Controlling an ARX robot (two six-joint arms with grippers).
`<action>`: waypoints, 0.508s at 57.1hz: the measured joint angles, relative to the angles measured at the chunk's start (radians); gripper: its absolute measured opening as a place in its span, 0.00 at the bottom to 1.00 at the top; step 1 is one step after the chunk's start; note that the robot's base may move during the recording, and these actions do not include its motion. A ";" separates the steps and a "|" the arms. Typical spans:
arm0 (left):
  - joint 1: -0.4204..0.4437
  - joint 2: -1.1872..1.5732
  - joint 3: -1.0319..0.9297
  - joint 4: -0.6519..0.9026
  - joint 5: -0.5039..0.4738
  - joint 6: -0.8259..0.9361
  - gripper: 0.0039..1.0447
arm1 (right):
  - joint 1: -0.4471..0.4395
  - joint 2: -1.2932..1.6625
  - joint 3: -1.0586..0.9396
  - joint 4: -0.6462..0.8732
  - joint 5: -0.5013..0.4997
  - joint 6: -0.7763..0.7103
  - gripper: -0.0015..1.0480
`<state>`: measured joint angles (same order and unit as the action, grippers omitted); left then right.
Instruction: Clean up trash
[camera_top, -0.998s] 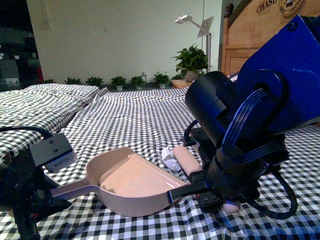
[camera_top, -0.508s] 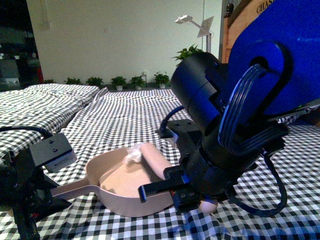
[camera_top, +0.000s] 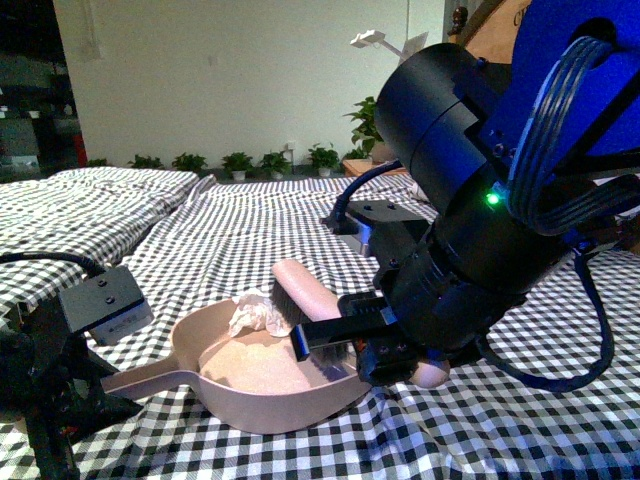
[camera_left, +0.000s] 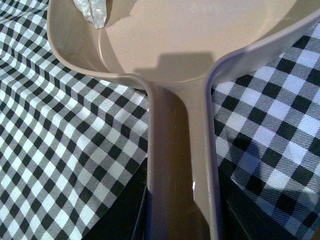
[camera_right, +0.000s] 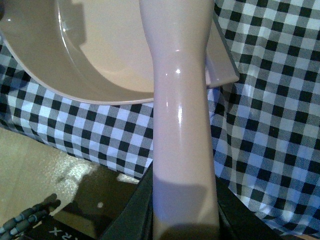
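Observation:
The pink dustpan (camera_top: 262, 385) lies on the checkered cloth at the front centre. My left gripper (camera_top: 95, 385) is shut on its handle (camera_left: 181, 165). The trash, a small crumpled white paper wad (camera_top: 256, 311), sits inside the pan near its back wall; it also shows at the pan's edge in the left wrist view (camera_left: 92, 11). My right gripper (camera_top: 380, 350) is shut on the pink brush (camera_top: 305, 297), whose head lies over the pan beside the wad. The brush handle (camera_right: 181, 125) crosses above the pan's rim (camera_right: 100, 95) in the right wrist view.
A black-and-white checkered cloth (camera_top: 250, 230) covers the surface. Potted plants (camera_top: 240, 162) line the far wall. A wooden headboard (camera_top: 480, 25) and a lamp (camera_top: 385, 45) stand at the back right. My right arm's large black and blue body (camera_top: 500, 190) fills the right side.
My right gripper has swept the brush leftward over the pan. The paper wad went from the cloth beside the pan's mouth to the inside of the pan. The dustpan has stayed put.

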<state>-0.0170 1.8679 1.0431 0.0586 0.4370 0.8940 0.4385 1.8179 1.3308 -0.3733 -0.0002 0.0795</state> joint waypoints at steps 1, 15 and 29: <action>0.000 0.000 0.000 0.000 0.000 0.000 0.27 | -0.002 -0.002 0.000 0.000 0.000 -0.002 0.19; 0.000 0.000 0.000 0.000 0.000 0.000 0.27 | -0.015 -0.035 0.000 0.023 0.019 -0.033 0.19; 0.000 0.000 0.000 0.000 0.000 0.000 0.27 | -0.023 -0.030 0.000 0.064 0.138 -0.086 0.19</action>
<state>-0.0170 1.8679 1.0431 0.0586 0.4370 0.8940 0.4160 1.7878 1.3308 -0.3092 0.1379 -0.0067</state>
